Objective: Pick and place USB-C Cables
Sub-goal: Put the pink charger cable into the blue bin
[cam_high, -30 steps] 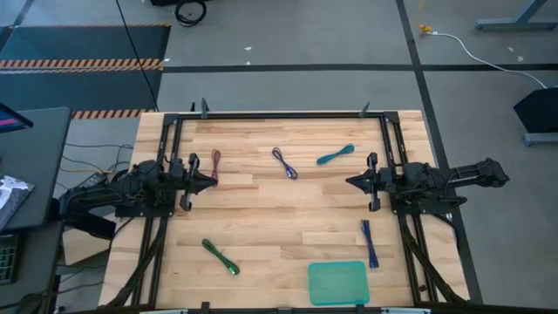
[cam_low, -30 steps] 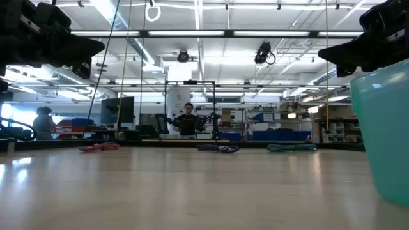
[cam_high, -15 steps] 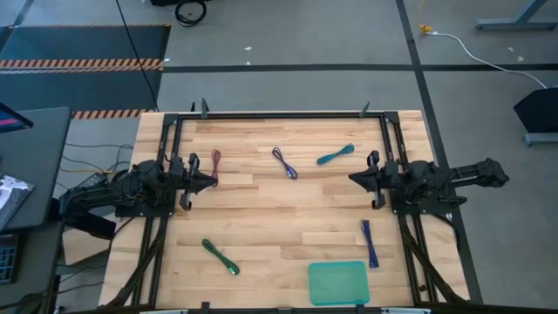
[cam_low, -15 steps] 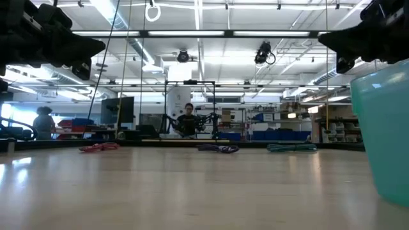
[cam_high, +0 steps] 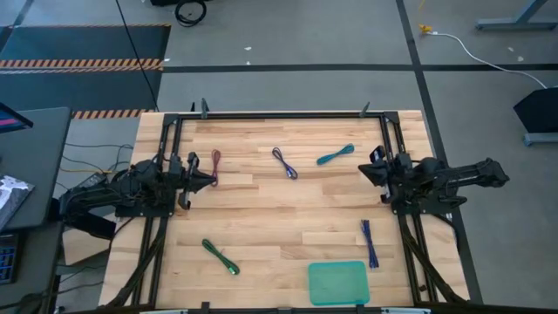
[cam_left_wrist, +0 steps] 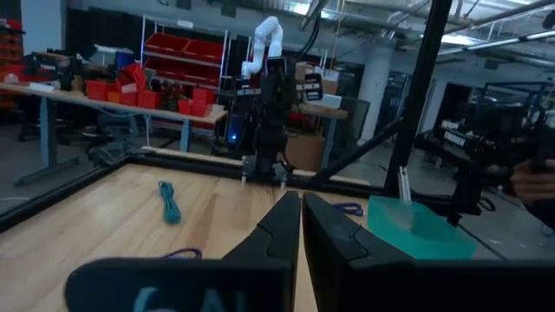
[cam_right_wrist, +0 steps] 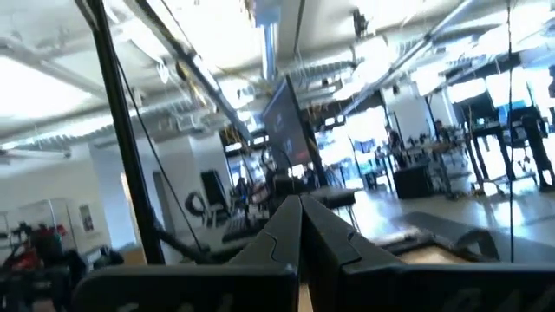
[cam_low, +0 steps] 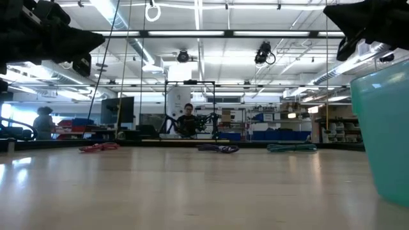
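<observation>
Both arms are sitting up off the desk (cam_high: pixel 279 209), one at each side edge, and neither is carrying anything. The left gripper (cam_high: pixel 209 177) is hanging by the left edge with its fingers (cam_left_wrist: pixel 279 227) clenched together. The right gripper (cam_high: pixel 367 172) is by the right edge, fingers (cam_right_wrist: pixel 286 227) likewise pressed shut and pointing up toward the ceiling, not down at the wood.

All five cables are lying loose. The maroon cable (cam_high: pixel 215 164) is just beside the left gripper. The purple cable (cam_high: pixel 284 163) and the teal cable (cam_high: pixel 335 155) are lying toward the far edge, mid-desk. The green cable (cam_high: pixel 221 257) is near the front left corner, and the blue-violet cable (cam_high: pixel 370 242) is near the right edge, just behind the teal tray (cam_high: pixel 337 283) at the front edge.

What worries me: these bundles are thin and flat against the wood, so fingers coming down shut, or opening late, would likely just push one along or pinch a single strand and let the coil unravel. The blue-violet one is lying close to the right arm's frame rail (cam_high: pixel 410 244), which looks awkward to reach. The tray being tall-walled, a cable carried too low could catch on its rim.

Otherwise nothing is blocking the middle of the desk. A person (cam_low: pixel 188 119) is sitting well behind the far edge, out in the room.
</observation>
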Controlling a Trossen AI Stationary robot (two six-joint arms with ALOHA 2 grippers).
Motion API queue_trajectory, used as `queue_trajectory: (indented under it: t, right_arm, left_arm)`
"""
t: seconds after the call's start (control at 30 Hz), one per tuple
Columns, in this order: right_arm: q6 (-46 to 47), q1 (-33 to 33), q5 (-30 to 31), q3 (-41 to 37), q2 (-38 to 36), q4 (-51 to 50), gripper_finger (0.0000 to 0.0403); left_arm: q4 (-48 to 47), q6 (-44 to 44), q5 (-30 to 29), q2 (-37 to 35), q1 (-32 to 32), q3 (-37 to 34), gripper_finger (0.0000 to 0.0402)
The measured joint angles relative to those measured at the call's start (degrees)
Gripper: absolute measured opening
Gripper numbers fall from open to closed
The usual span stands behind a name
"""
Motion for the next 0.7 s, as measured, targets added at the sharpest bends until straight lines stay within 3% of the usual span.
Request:
queue_trajectory:
  t: [0.17,0.33,0.5,0.7]
  right_arm:
    - [-6.92,-0.07,3.79,0.82,0.92,-0.52,0.0022]
    - [-10.41,-1.84,9.49,6.59,7.79,-4.65,0.0084]
    - [-13.58,-5.14,11.66,18.26,22.2,-9.57,0.016]
    - [-14.65,-10.52,11.82,39.93,44.62,-34.92,0.0197]
  left_arm:
    - [1.85,0.66,-1.29,0.04,0.0,0.02,0.0027]
    - [1.25,3.11,-5.36,1.64,0.0,2.45,0.0078]
    - [1.14,7.17,-9.85,6.77,0.0,5.62,0.0167]
    - [-2.17,9.0,-14.87,16.63,0.13,10.59,0.024]
